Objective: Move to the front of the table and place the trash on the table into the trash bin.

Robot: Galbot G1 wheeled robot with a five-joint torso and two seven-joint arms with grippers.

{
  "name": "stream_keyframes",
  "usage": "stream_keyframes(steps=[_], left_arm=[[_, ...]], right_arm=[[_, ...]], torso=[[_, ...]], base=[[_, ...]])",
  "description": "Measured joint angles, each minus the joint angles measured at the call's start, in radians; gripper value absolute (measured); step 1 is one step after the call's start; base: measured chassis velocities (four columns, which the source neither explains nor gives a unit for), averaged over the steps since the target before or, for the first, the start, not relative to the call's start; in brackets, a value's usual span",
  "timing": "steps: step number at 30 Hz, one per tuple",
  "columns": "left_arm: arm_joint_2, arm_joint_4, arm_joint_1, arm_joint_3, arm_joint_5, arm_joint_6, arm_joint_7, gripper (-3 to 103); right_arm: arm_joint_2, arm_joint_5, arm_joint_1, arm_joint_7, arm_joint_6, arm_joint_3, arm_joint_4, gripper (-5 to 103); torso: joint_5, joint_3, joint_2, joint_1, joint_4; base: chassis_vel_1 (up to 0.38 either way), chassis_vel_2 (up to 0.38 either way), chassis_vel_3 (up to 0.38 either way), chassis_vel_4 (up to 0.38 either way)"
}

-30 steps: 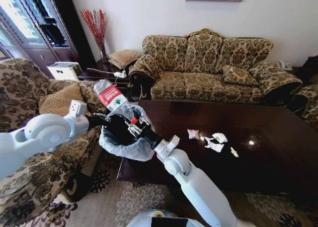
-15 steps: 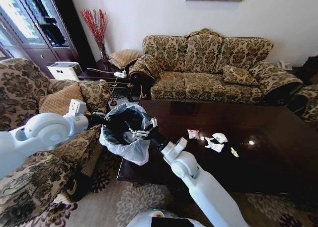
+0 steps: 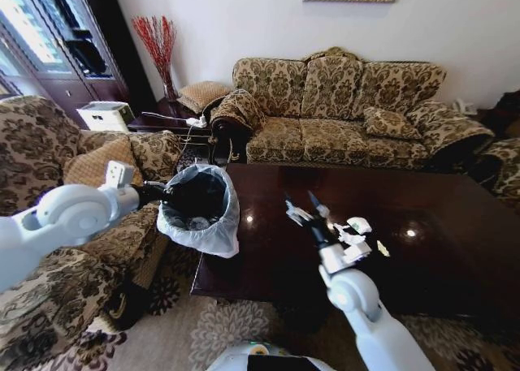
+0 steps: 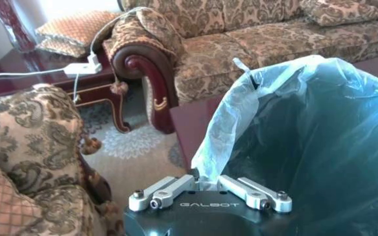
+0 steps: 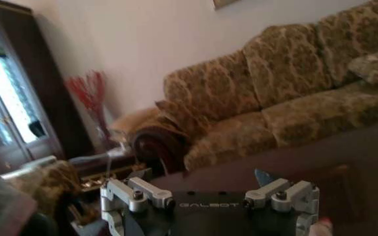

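Observation:
The trash bin (image 3: 213,235), black with a whitish bag (image 4: 287,113) over its rim, hangs at the table's left end. My left gripper (image 3: 166,195) is shut on its rim, and the fingers (image 4: 241,189) pinch the bag edge. A few pieces of litter (image 3: 188,222) lie in the bin's bottom. My right gripper (image 3: 304,208) hovers open and empty over the dark glossy table (image 3: 439,282), just left of the trash. That trash is white crumpled tissues (image 3: 358,224) and a small scrap (image 3: 382,248). The right wrist view shows the open right gripper (image 5: 202,183) above the table (image 5: 353,152).
A patterned sofa (image 3: 349,111) stands behind the table. A patterned armchair (image 3: 49,168) is at the left, beside my left arm. A small side table (image 3: 162,119) with cables sits in the far corner. Carpet (image 3: 211,330) lies before the table's near edge.
The right gripper held the bottle over the bin, dipped into it, and has now drawn back right over the table, open and empty. The left arm still holds the bin.

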Motion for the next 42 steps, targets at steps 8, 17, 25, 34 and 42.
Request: stream_keyframes(steps=[8,17,25,34,42], left_arm=[[-0.016,-0.038,0.000,-0.003,0.002,-0.002,-0.004,0],[-0.007,-0.049,0.001,0.001,0.001,-0.008,-0.008,0],[-0.010,-0.046,0.005,0.014,0.008,-0.015,-0.005,0],[-0.011,-0.047,0.006,0.018,0.018,-0.015,0.005,0],[-0.016,-0.039,0.010,0.026,0.073,-0.020,0.035,0]], right_arm=[[0.052,0.033,0.065,0.090,-0.080,-0.031,-0.152,100],[0.096,0.083,0.148,0.126,-0.078,-0.042,-0.284,100],[0.119,0.027,0.345,0.114,-0.087,-0.083,-0.473,100],[0.156,0.025,0.475,0.125,-0.159,-0.149,-0.607,97],[0.185,0.043,0.496,0.109,-0.175,-0.170,-0.675,85]], torso=[[0.0001,0.000,0.000,0.000,0.0001],[0.0011,0.000,0.000,0.001,-0.0006],[-0.0006,0.000,0.000,0.000,0.0002],[0.0002,0.000,0.000,0.000,-0.0002],[-0.0005,0.000,0.000,0.000,-0.0003]], base=[[-0.042,-0.029,0.028,0.024],[-0.123,-0.133,0.135,0.126],[-0.036,-0.048,0.027,0.031],[0.017,0.019,-0.005,-0.001],[0.000,0.000,0.000,0.000]])
